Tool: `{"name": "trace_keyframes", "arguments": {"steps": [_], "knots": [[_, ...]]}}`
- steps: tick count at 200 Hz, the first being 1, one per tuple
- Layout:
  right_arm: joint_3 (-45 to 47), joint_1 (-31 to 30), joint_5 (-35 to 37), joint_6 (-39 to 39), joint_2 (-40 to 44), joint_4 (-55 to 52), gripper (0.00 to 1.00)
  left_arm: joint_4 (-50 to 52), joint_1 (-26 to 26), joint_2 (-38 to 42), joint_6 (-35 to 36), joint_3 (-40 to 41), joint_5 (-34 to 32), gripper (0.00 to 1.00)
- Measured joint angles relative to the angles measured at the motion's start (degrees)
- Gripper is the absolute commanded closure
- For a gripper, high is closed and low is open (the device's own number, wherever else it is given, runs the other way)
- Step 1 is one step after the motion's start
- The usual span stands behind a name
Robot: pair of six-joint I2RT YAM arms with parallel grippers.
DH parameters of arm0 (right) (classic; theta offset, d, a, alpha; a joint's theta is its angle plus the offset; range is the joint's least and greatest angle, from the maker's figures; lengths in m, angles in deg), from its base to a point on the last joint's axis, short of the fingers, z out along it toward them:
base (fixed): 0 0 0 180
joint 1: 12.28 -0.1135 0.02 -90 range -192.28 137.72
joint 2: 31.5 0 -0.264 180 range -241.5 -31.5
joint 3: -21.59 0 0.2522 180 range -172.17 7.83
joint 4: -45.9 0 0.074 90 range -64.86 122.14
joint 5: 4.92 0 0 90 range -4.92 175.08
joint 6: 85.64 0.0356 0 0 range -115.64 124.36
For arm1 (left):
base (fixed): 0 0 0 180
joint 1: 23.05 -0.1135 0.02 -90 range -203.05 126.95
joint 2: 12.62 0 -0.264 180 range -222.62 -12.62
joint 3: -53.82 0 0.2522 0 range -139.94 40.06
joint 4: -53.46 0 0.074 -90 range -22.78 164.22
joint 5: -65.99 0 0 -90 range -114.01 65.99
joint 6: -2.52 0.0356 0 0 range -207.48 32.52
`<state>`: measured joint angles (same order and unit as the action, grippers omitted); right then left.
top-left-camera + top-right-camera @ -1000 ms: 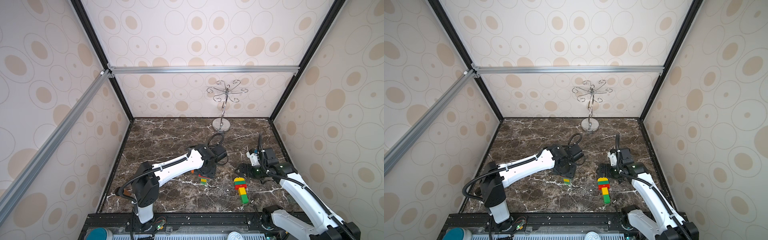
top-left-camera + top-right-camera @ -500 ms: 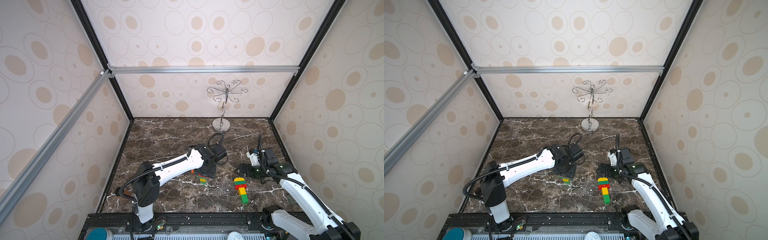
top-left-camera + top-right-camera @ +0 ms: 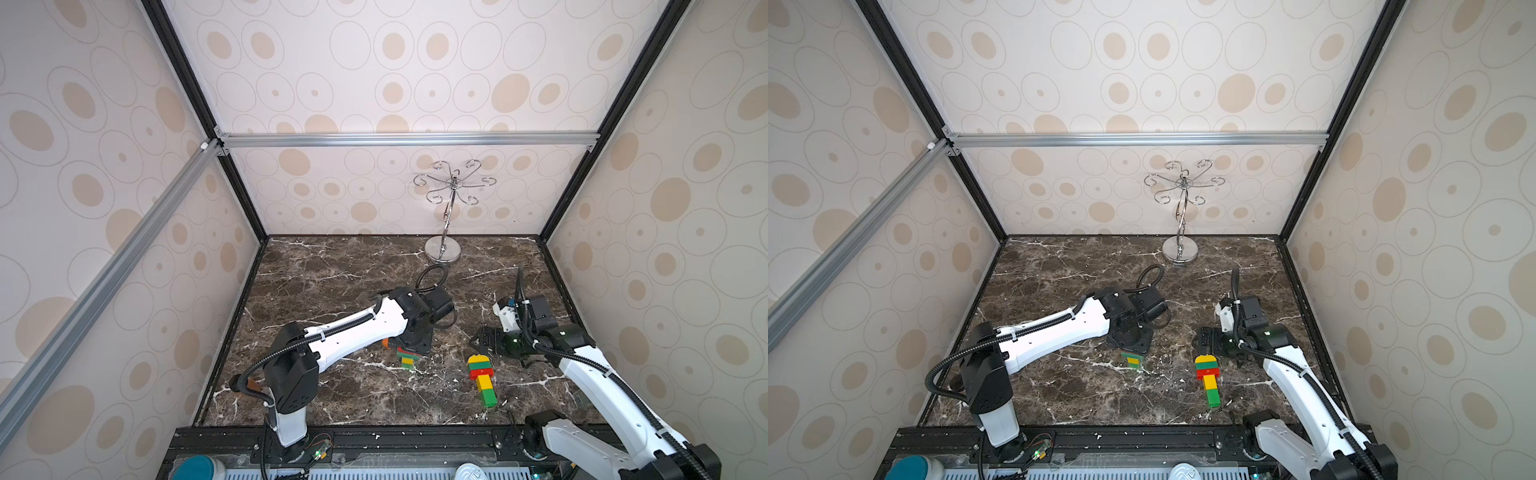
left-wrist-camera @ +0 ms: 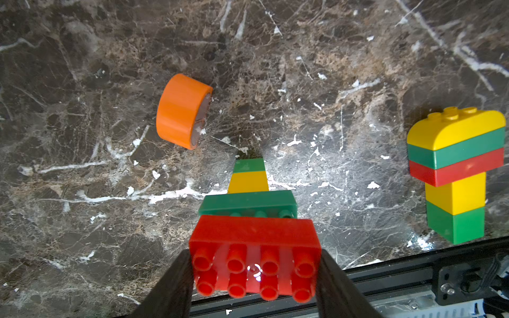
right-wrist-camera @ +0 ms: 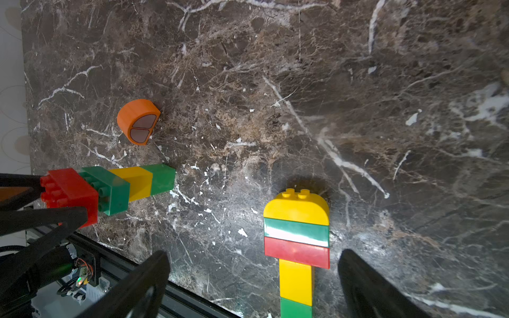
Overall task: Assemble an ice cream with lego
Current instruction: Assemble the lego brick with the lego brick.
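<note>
My left gripper [image 4: 254,258] is shut on a red oblong lego brick [image 4: 254,239], fingers on its two short ends. The red brick sits at the top of a green oblong brick [image 4: 248,202], whose studs still show between them; below come a yellow and a green square brick [image 5: 162,176]. An orange domed piece [image 4: 181,110] lies on its side beside this stack. A built lego ice cream [image 3: 481,378] with a yellow dome lies flat at the front right. My right gripper [image 5: 252,258] hangs open over it, behind its dome in both top views [image 3: 1204,338].
A silver hooked metal stand [image 3: 444,249] rises at the back, near the rear wall. Patterned walls close in the marble table [image 3: 332,282] on three sides. A black rail [image 3: 374,432] runs along the front edge, close to the lying ice cream.
</note>
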<state>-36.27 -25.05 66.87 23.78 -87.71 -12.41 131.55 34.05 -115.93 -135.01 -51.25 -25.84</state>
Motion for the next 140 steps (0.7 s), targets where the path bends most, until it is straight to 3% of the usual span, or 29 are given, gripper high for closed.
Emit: {"name": "trace_keyframes", "arguments": {"steps": [140], "knots": [[0.0, 0.0, 0.0, 0.0, 0.0, 0.0, 0.02, -0.3, -0.5, 0.0, 0.0, 0.9, 0.2, 0.60]]}}
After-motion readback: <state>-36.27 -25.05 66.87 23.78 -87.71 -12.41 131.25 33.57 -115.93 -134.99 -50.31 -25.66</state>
